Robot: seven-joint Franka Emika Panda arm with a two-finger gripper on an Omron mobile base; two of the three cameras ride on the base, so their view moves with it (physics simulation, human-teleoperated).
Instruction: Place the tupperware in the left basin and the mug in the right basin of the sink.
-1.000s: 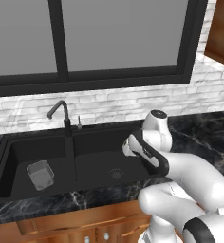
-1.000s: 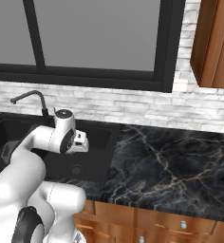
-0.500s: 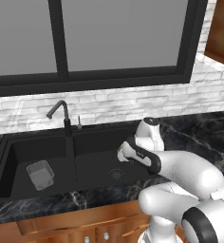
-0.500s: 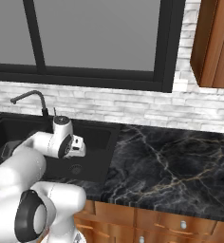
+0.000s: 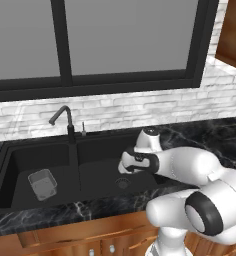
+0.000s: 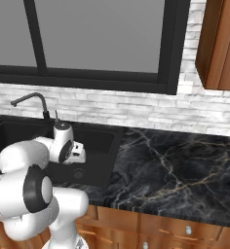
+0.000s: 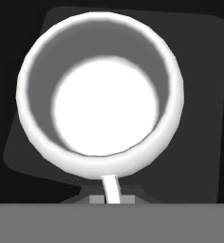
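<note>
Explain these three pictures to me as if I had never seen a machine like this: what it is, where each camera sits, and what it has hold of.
The white machine is a robot arm in a rendered kitchen. Two cameras ride on its base behind it, one to its left and one to its right, both looking down over a black sink with a faucet. The third camera sits on the hand and looks straight down into the mug. The mug's handle points toward the gripper's fingers, so the jaws appear shut on it. In the left base view the gripper hangs over the right basin, above its round drain. The tupperware already lies in the left basin.
</note>
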